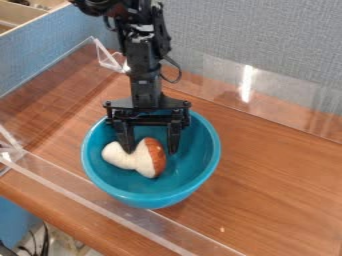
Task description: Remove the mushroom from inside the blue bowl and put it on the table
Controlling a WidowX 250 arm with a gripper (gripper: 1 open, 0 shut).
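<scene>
One toy mushroom lies on its side in the blue bowl, stem to camera-left, cap to camera-right. Just beyond, the pincer points down, spread wide, its fingers seemingly astride the mushroom's far edge, apparently gripping nothing.

Single cam, raised, angled down at the table. Mid-close; bowl lower center, wall across top.

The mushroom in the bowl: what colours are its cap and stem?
Reddish-brown cap, creamy white stem, seen in the camera view.
</scene>
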